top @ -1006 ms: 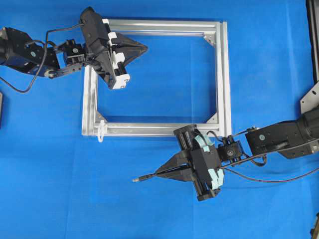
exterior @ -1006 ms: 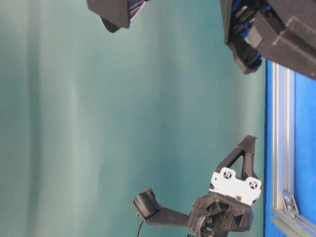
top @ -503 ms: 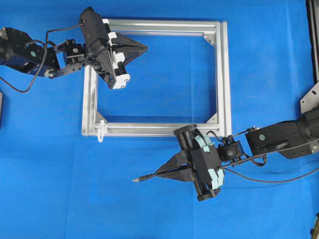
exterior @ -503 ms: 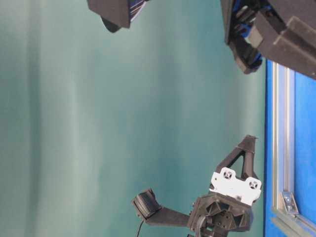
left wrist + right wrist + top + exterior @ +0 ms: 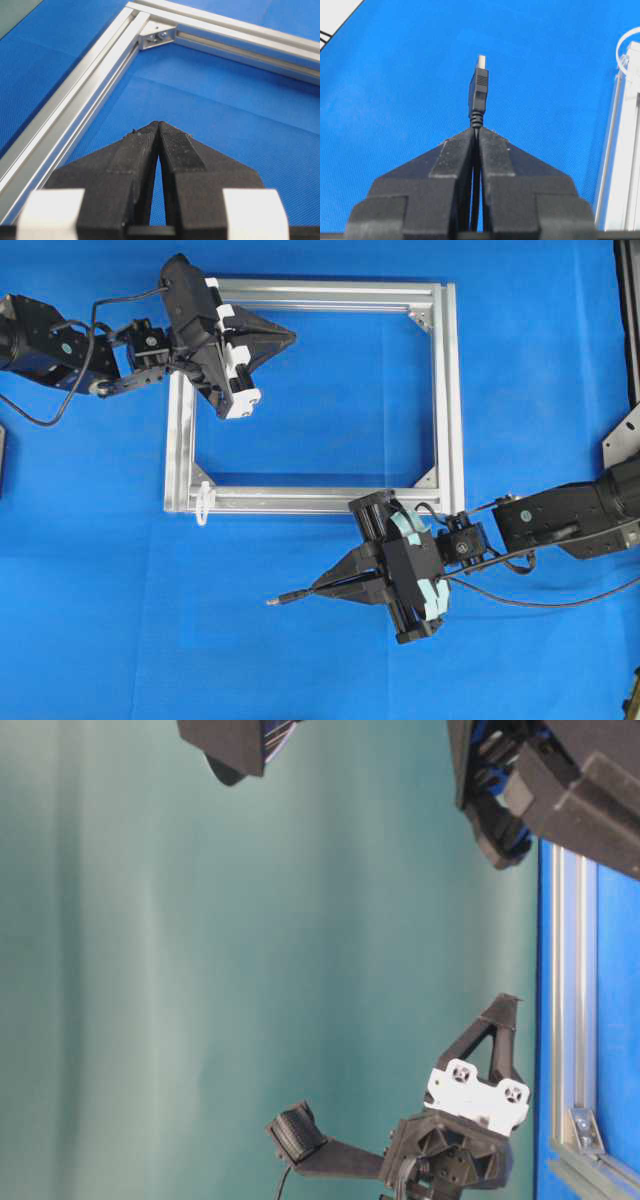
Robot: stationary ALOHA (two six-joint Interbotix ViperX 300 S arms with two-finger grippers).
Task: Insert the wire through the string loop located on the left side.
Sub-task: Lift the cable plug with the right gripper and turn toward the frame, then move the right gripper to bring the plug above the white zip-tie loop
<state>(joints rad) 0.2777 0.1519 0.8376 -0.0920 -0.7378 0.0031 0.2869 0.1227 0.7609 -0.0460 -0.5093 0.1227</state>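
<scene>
My right gripper (image 5: 318,589) is shut on the wire (image 5: 290,594), below the frame's bottom bar. The wire's plug tip (image 5: 272,598) sticks out to the left of the jaws. In the right wrist view the plug (image 5: 479,92) stands just past the closed fingertips of the gripper (image 5: 476,131), over blue cloth. The string loop (image 5: 203,502) is a tiny white loop at the frame's lower left corner, up and left of the plug. It also shows at the right edge as a white string loop (image 5: 625,50). My left gripper (image 5: 292,337) is shut and empty, inside the frame's top left corner (image 5: 158,124).
The square silver aluminium frame (image 5: 445,390) lies flat on the blue cloth; its bars (image 5: 90,95) run beside the left gripper, and one bar (image 5: 620,150) lies above the plug. A metal bracket (image 5: 625,440) sits at the right edge.
</scene>
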